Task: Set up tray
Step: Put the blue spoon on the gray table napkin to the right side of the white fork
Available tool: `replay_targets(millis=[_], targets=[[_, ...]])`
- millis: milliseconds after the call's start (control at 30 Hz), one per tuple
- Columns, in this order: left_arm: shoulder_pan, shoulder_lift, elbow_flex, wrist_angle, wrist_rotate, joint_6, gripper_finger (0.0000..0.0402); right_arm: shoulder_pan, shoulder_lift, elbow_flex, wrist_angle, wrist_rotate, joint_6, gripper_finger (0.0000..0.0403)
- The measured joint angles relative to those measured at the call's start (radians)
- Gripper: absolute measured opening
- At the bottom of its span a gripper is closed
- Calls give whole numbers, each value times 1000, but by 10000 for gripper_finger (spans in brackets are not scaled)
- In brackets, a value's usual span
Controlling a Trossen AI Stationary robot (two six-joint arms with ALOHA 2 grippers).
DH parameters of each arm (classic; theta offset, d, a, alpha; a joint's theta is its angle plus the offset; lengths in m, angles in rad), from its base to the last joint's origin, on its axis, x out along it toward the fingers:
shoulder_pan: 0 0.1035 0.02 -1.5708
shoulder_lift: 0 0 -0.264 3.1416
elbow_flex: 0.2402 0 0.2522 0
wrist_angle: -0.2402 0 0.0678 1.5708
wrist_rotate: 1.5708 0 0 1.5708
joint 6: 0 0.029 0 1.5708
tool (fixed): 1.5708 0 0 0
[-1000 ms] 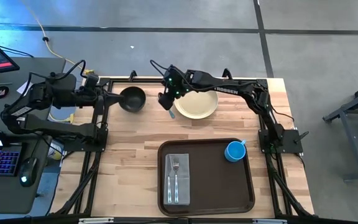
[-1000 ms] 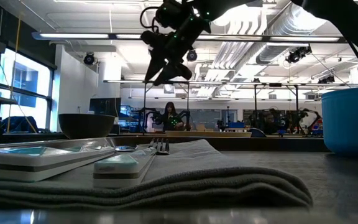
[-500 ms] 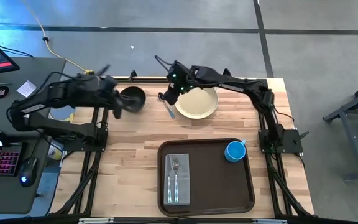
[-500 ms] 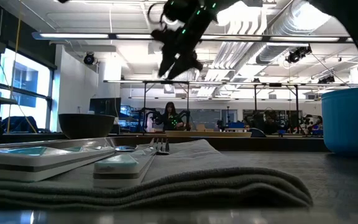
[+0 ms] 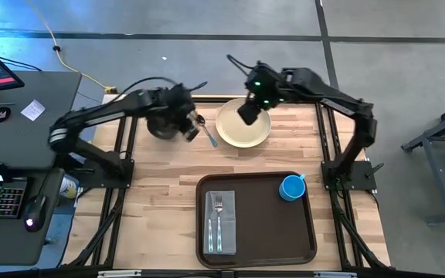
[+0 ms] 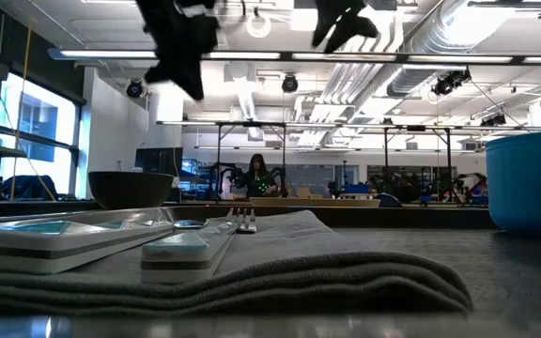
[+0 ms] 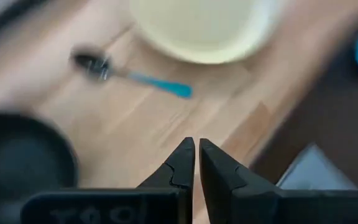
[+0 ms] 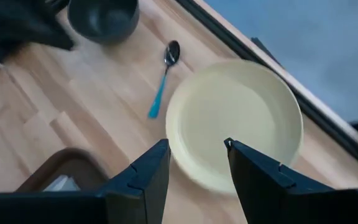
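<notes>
The dark brown tray lies at the table's near side. It carries a grey napkin with a fork and knife on top and a blue cup. A pale yellow plate, a blue-handled spoon and a black bowl rest on the wood at the far side. My left gripper is shut and hovers between the bowl and the spoon. My right gripper is open and hangs above the plate.
Bare wood lies between the far-side dishes and the tray, and to the tray's left and right. In the low view both grippers hang well above the table. Black frame rails run along the table's sides.
My left arm has swung from the table's left edge toward the right, past the bowl, and now ends beside the spoon. My right gripper has moved right and up, from above the spoon to above the plate. The spoon, plate and bowl have stayed put.
</notes>
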Motion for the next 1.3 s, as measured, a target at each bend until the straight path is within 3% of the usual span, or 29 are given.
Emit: replay_targets(millis=[67, 200, 467, 767, 967, 1300], targets=[[41, 78, 42, -37, 38, -175, 60, 12, -42, 0, -43, 27, 44, 155], [85, 219, 100, -14, 109, -379, 60, 45, -105, 0, -94, 125, 99, 155], [83, 398, 147, 35, 30, -713, 60, 97, -150, 0, -149, 214, 113, 155], [83, 458, 147, 129, 2, -832, 60, 109, -149, -26, -167, 301, 110, 155], [83, 471, 147, 221, -5, -860, 60, 109, -149, -29, -172, 274, 94, 155], [110, 472, 147, 98, -54, -937, 60, 125, -149, -29, -165, 162, -52, 155]])
